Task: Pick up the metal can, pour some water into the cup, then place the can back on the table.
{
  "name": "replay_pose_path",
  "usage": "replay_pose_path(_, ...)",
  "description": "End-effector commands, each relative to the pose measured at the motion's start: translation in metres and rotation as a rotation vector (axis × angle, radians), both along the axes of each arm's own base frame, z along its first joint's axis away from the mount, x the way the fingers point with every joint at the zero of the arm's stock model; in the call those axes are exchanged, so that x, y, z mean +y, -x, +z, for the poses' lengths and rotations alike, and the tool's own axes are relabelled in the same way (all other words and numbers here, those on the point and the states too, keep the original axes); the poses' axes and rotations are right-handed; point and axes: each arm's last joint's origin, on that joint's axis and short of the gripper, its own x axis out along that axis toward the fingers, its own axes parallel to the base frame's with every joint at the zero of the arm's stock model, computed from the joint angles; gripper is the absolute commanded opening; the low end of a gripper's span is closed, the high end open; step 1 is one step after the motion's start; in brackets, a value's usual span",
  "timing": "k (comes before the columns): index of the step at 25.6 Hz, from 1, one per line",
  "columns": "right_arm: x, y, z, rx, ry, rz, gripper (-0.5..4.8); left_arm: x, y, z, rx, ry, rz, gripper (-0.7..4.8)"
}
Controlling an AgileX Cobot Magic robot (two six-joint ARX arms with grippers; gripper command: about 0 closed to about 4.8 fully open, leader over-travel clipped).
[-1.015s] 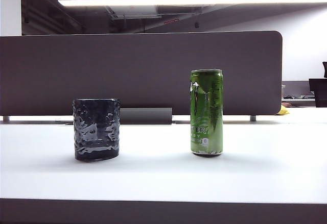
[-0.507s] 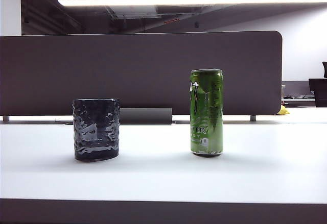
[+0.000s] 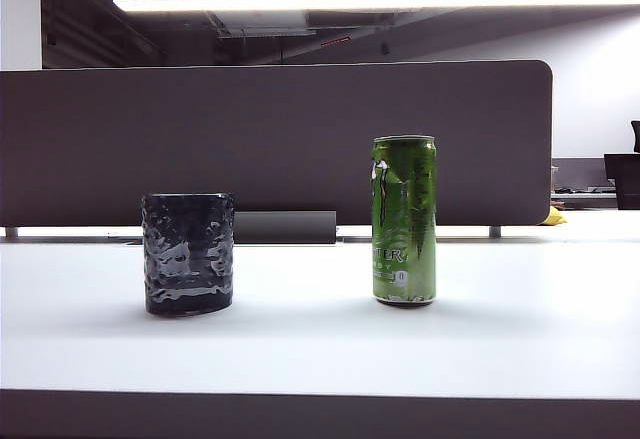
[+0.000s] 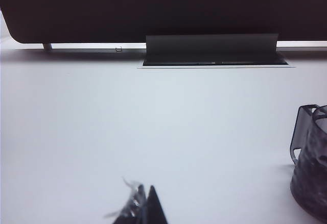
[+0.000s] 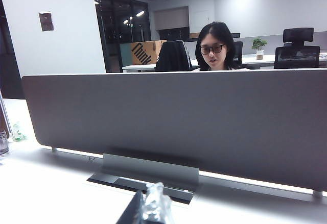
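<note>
Nothing has moved on the table (image 3: 500, 349) since earlier: the metal can (image 3: 404, 221) stands right of centre, the cup (image 3: 188, 253) left, while the left gripper (image 4: 144, 209) and right gripper (image 5: 148, 206), both pinched shut and empty, must reopen to grasp the can.

can (image 3: 404, 221): green, upright, right on table (image 3: 320, 349) | cup (image 3: 188, 253): dark, dimpled, upright, left, well apart

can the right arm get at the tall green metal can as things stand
Probably yes. The tall green metal can stands upright on the white table, well apart from the dimpled dark cup. The right gripper, shut, points at the grey partition, so it must open and turn.
</note>
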Motion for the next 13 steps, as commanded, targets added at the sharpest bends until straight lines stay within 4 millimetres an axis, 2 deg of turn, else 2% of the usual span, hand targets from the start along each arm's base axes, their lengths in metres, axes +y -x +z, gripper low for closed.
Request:
replay_pose_path(1, 0.000, 0.001, 0.001, 0.005, 0.006, 0.003, 0.01, 0.000, 0.000, 0.002, -0.014, 0.000, -0.002, -0.05)
replay_pose_path(3, 0.000, 0.001, -0.001, 0.019, 0.016, 0.002, 0.01, 0.000, 0.000, 0.002, -0.014, 0.000, -0.002, -0.05)
replay_pose_path(10, -0.001, -0.001, -0.010, 0.040, 0.212, -0.065, 0.01, 0.000, 0.000, 0.002, -0.014, 0.000, -0.002, -0.05)
replay_pose_path(13, -0.013, -0.003, -0.018, 0.115, 0.247, -0.151, 0.01, 0.000, 0.000, 0.002, -0.014, 0.000, -0.002, -0.05)
